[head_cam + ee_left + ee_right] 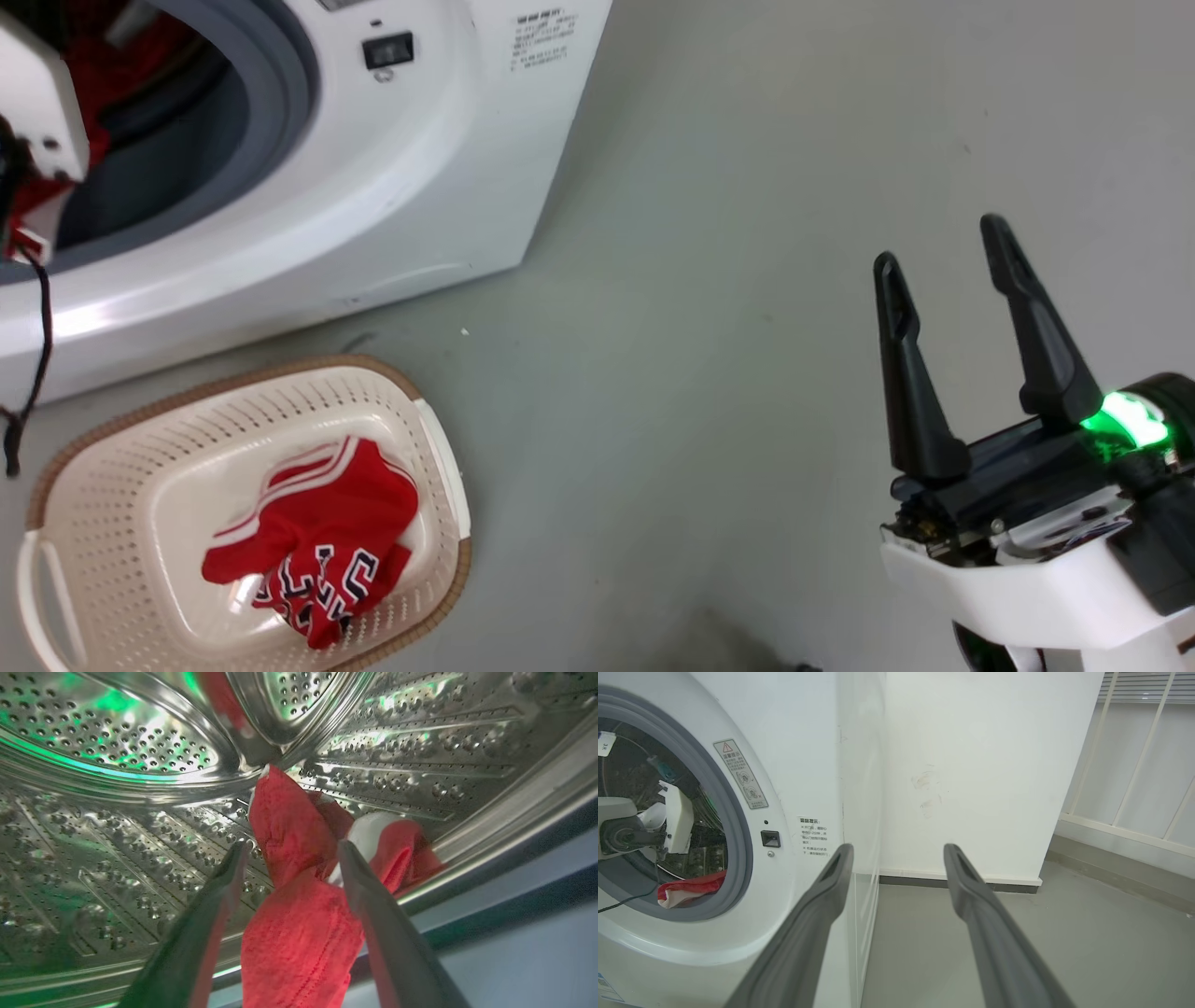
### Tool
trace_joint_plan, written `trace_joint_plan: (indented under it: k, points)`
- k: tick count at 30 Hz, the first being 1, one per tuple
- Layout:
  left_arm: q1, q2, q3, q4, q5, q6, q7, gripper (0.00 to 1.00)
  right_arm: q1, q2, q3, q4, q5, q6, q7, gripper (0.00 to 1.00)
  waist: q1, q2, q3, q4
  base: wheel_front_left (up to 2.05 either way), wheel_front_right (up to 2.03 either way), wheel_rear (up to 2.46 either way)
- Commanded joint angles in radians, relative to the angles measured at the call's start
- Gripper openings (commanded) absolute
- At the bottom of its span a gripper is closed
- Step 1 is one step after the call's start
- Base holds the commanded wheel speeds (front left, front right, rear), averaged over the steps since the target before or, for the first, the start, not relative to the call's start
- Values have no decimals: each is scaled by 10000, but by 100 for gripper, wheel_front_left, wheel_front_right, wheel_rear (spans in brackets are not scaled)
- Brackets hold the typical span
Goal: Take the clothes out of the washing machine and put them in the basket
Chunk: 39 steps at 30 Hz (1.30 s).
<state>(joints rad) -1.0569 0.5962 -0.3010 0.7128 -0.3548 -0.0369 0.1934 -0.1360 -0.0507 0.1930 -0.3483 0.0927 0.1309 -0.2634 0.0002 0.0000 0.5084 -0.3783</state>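
Inside the washing machine [420, 187], my left gripper [292, 854] is open in the perforated steel drum [117, 742]. Red clothes [289, 933] with white trim lie between its fingers and stretch toward the drum's back. The right wrist view shows my left arm [626, 826] reaching through the grey-gasketed porthole, with red cloth [691, 889] on the lower gasket. The cream basket [103, 485] stands on the floor before the washer and holds a red jersey [317, 541] with block lettering. My right gripper [941, 247] hovers open and empty over the floor to the right, also seen as the right gripper [899, 851].
A black cable [42, 317] hangs from my left arm down the washer's front. Grey floor [747, 280] spreads to the right of the washer and basket. A white wall [971, 765] stands behind the machine, with a railing [1134, 765] at the far right.
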Motion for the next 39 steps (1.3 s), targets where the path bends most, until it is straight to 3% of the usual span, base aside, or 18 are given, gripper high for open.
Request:
trace_joint_plan:
  k: [1, 11, 25, 30, 39]
  points:
    - [-418, 106, -51, 92, -42, -120, 330, 100, -195, 10, -38, -69, 111, -3, -19, 100, -2, 0, 408, -116, 0, 0, 0]
    - [-2596, 185, -94, 999, -1010, -760, 3563, 100, -628, 9, -72, -315, 373, -3, -19, 100, -2, 0, 1443, -376, 0, 0, 0]
    - [-5009, 512, -362, 1291, -1959, -903, 7690, 100, -968, 10, -76, -585, 715, -3, -19, 100, -2, 0, 2573, -768, 0, 0, 0]
    - [-5450, 662, -639, 1177, -1888, -908, 8624, 100, -1023, 9, -76, -634, 816, -3, -19, 100, -2, 0, 2855, -871, 0, 0, 0]
    - [-5421, 709, -1049, 1344, -1706, -896, 9147, 100, -1135, 9, -58, -699, 914, -3, -19, 100, -2, 0, 3158, -947, 0, 0, 0]
